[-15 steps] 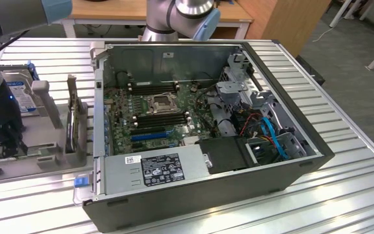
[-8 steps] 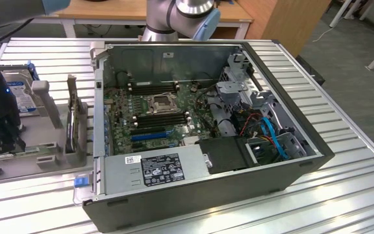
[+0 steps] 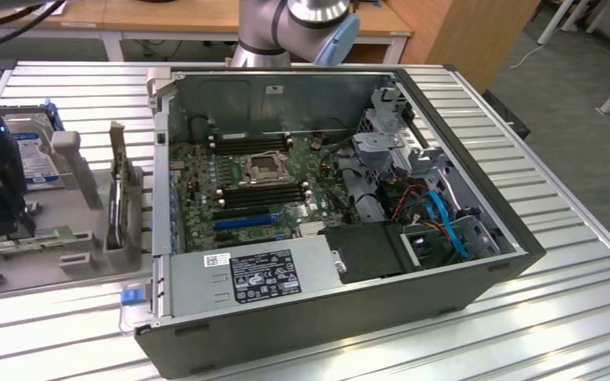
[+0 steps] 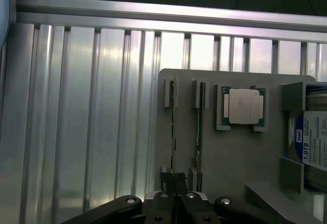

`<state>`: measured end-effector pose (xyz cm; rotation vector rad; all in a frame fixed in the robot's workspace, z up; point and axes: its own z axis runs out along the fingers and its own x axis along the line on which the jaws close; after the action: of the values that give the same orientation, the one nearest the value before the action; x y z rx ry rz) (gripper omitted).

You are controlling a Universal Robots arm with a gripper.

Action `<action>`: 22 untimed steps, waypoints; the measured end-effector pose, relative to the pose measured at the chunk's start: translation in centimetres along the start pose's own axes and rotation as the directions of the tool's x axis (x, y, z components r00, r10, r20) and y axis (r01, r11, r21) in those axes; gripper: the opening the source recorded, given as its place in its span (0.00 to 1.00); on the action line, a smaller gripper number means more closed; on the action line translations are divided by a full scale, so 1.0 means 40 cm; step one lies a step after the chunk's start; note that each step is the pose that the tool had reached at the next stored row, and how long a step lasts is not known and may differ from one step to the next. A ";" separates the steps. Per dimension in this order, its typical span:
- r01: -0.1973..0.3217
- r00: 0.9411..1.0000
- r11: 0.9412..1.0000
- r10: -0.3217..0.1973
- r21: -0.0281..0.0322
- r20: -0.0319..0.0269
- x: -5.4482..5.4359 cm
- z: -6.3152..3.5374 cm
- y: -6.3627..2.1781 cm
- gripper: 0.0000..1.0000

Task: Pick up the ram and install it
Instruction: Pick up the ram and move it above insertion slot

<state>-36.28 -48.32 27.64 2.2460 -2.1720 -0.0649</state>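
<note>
The ram is a thin green stick seen edge-on, held above a slot of the grey parts holder. My gripper is shut on its near end, with the dark fingertips pressed against both faces. A second thin stick stands in the parallel slot beside it. In the exterior view my gripper hangs low over the holder at that view's left, beside the open computer case. Black ram slots lie on the motherboard around the CPU socket.
A square silver CPU chip and a blue-labelled hard drive sit in the same holder. The case's tall left wall stands between holder and motherboard. Cables and a power supply fill the case's front. The slatted metal table surrounds everything.
</note>
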 end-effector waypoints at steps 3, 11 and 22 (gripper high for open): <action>0.000 1.000 1.000 0.000 0.000 0.000 0.000 -0.021 0.000 0.11; 0.000 1.000 1.000 0.000 0.000 0.000 -0.001 -0.079 0.001 0.11; 0.000 1.000 1.000 0.000 0.000 0.000 -0.003 -0.146 0.002 0.11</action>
<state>-36.11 -48.32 33.49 2.2460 -2.1720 -0.0649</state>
